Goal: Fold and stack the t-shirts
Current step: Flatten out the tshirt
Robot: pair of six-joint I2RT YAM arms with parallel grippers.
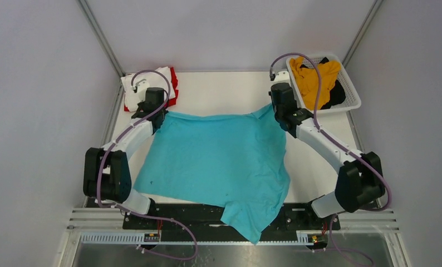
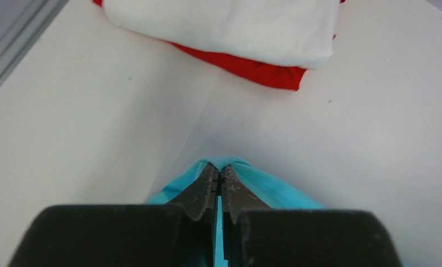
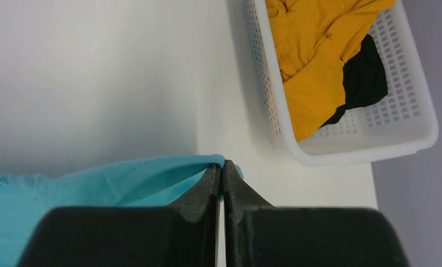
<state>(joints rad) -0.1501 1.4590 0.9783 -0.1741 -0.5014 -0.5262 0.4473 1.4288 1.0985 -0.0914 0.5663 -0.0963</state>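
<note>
Above the table: both claws clenched on one teal shirt

At the far corners of the teal t-shirt (image 1: 219, 161), the left gripper (image 2: 219, 169) and the right gripper (image 3: 220, 166) are each clamped tight on cloth. Both arms bend outward at the elbow and reach forward. The shirt spreads across the table (image 1: 224, 92) toward the arm bases. Beyond the left claw, a folded white t-shirt (image 2: 224, 28) lies on a red t-shirt (image 2: 252, 69). Beside the right claw, a white basket (image 3: 363, 147) holds a mustard yellow t-shirt (image 3: 313, 50) over a black t-shirt (image 3: 363, 78).

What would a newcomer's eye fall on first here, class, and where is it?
The big teal t-shirt spread across the table, its far corners pinched by the left gripper and right gripper. Next, the white t-shirt folded on the red t-shirt, far left, and the basket holding the mustard t-shirt and black t-shirt, far right.
</note>
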